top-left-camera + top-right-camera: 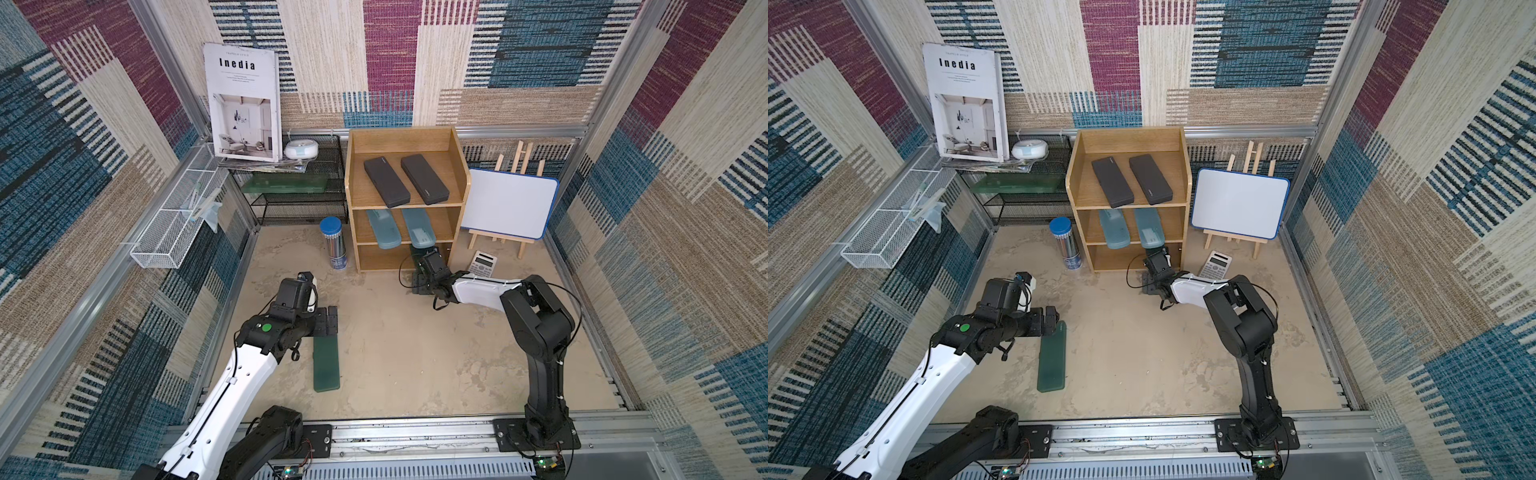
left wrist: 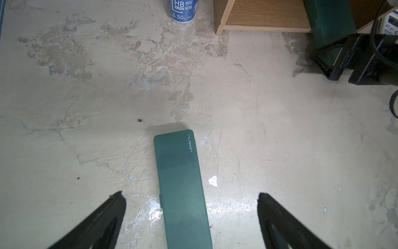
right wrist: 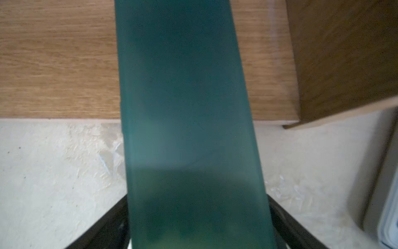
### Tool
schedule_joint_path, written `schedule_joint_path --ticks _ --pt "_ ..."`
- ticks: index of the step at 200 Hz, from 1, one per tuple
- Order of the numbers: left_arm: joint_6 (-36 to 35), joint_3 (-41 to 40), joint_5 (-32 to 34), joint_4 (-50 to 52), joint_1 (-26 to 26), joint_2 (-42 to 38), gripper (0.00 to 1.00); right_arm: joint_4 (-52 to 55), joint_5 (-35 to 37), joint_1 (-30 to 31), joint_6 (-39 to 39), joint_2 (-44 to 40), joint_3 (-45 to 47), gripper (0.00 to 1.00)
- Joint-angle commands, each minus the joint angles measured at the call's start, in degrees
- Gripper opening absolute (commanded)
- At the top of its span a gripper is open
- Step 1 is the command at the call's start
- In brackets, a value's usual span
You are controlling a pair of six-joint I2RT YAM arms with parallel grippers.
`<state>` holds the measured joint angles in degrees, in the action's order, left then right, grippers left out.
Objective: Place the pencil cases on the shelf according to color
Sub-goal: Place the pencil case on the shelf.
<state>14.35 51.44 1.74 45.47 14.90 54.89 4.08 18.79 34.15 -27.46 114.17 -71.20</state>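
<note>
Here: scuffed beige tabletop (image 1: 415, 353), green case (image 1: 327, 363) flat; patchwork walls (image 1: 390, 62).

Robot test cell dressed up as a study corner; aluminium extrusion frame (image 1: 523, 131) around the surface (image 1: 415, 353); carpet-tile walls (image 1: 390, 54); left arm (image 1: 245, 374) and right arm (image 1: 540, 332) bolted to a rail (image 1: 415, 434) along the front edge; desk props along the back edge: wooden shelf (image 1: 465, 183), wire rack (image 1: 303, 208) with a magazine (image 1: 243, 104) standing on it, whiteboard (image 1: 507, 203) on an easel, calculator (image 1: 483, 264), pencil tube (image 1: 332, 245).
</note>
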Motion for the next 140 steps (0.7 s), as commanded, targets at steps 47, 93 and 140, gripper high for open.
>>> schedule_joint_path --ticks 47,93,140 --pt "-1.00 0.33 -1.00 -1.48 -0.13 -0.41 0.99 1.81 -1.76 0.08 -0.38 -11.01 6.36 0.94" --pt "-1.13 0.15 -1.37 -1.61 -0.07 -0.80 0.99 -2.19 -4.62 0.11 -1.54 -17.48 15.97 0.64" --pt "-1.14 0.15 -3.47 -1.81 -0.12 0.01 1.00 -2.54 -4.98 -0.12 -0.33 -9.64 11.82 0.41"
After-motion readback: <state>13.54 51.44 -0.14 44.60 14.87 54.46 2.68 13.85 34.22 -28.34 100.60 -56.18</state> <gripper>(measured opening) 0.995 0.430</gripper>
